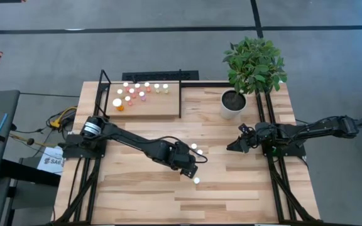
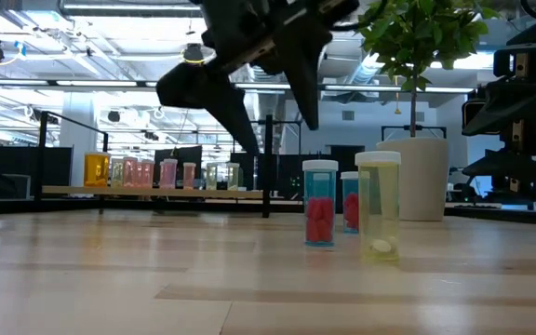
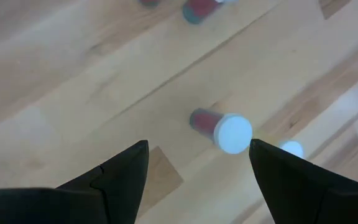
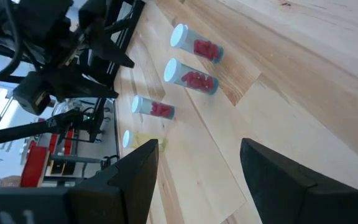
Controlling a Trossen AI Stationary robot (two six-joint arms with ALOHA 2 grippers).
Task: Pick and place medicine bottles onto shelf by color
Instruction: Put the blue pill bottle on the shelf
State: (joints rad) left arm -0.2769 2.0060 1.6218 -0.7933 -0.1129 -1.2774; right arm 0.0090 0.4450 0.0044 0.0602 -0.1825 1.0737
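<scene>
The left gripper [image 1: 192, 168] hangs with its fingers spread and empty above the middle of the table [image 1: 137, 201], over four loose medicine bottles [image 1: 197, 180] standing there. The right gripper [image 1: 233, 145] waits released and empty near the table's right edge. Other bottles stand on the shelf [image 1: 162, 108] at the far edge, beside a plant pot [image 1: 232, 105].

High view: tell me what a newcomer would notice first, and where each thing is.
The left gripper, open, hangs over the table's middle among four loose medicine bottles with white caps. At the far left, the black-framed shelf already holds rows of bottles. A potted plant stands at the far right, with the right gripper waiting open nearby.
</scene>
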